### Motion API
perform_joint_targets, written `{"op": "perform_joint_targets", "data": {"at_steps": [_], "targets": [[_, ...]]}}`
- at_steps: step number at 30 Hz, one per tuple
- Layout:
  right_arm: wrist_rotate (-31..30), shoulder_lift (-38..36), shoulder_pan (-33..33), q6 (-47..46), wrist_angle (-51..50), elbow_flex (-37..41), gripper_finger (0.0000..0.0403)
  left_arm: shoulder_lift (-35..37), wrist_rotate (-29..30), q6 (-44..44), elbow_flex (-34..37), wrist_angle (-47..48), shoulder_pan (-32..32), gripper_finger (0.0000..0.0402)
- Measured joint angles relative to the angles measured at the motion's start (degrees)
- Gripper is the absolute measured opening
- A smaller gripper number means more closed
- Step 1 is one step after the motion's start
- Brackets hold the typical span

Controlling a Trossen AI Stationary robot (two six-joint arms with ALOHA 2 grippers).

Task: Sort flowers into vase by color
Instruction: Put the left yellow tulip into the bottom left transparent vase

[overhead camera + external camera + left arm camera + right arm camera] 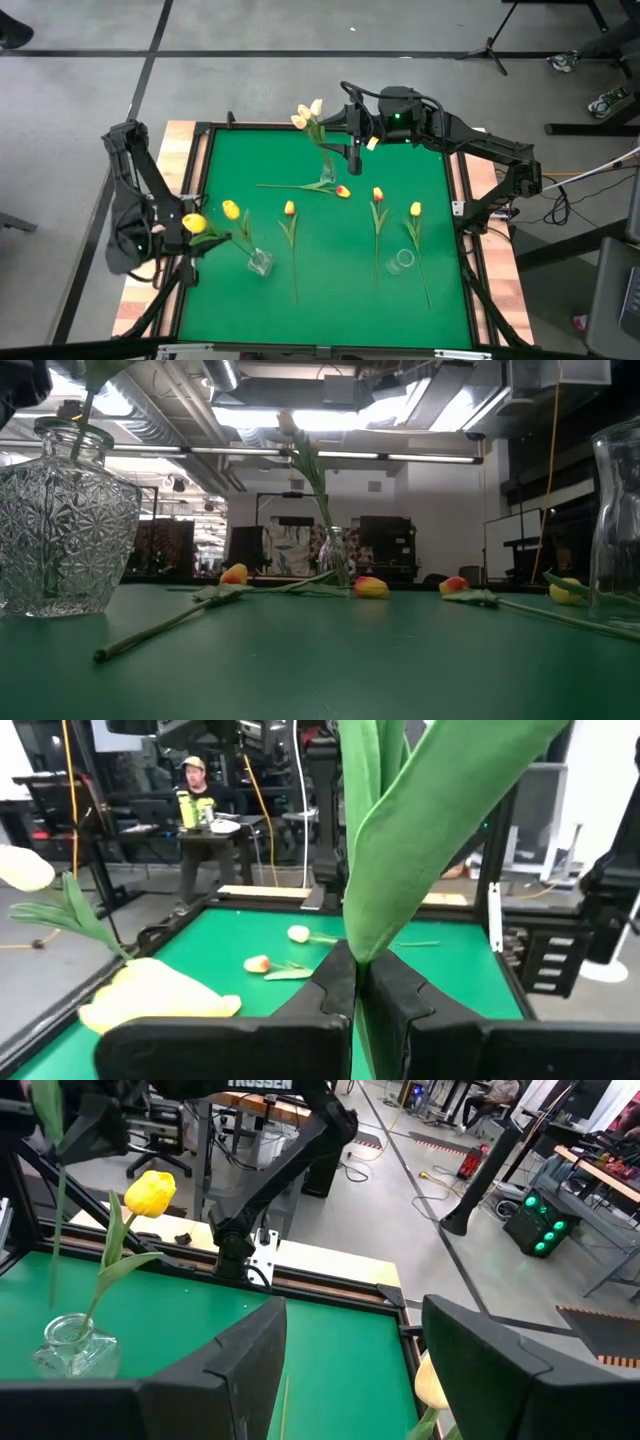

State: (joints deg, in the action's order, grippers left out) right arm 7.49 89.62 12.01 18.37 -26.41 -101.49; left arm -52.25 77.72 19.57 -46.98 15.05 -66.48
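My left gripper (183,226) hovers at the table's left edge, shut on a yellow tulip (193,222). Its stem slants toward the near-left glass vase (260,262), which holds another yellow tulip (231,209). In the right wrist view, a thin stem (58,1210) runs down into that vase (72,1348). My right gripper (355,158) hangs open beside the far vase (328,175), which holds creamy white tulips (306,115). A creamy petal (428,1380) shows low between its open fingers (350,1320). My left gripper pinches the yellow tulip's green stem and leaf (358,945) between both fingers. The long leaf (440,810) sticks out past the fingertips, and the yellow head (150,998) sits right beside the gripper. The tulip is lifted off the table.
Several tulips lie flat on the green mat: an orange-red one (343,190) near the far vase, a yellow one (289,208), another orange-red one (378,194) and a yellow one (415,209). An empty vase (400,262) stands near-right. A person (192,795) sits beyond the table.
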Motion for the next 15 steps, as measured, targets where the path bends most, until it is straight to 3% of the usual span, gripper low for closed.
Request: {"op": "perform_joint_targets", "data": {"at_steps": [6,15], "targets": [[0.0,0.0,0.0,-0.02,-0.47,-0.01,0.0234,-3.18,1.89,2.2,0.0,2.03,0.0,0.0005],[0.01,0.46,0.0,-0.02,-1.21,-0.04,0.0234,-5.17,2.23,15.32,0.0,10.75,1.42,0.0005]]}}
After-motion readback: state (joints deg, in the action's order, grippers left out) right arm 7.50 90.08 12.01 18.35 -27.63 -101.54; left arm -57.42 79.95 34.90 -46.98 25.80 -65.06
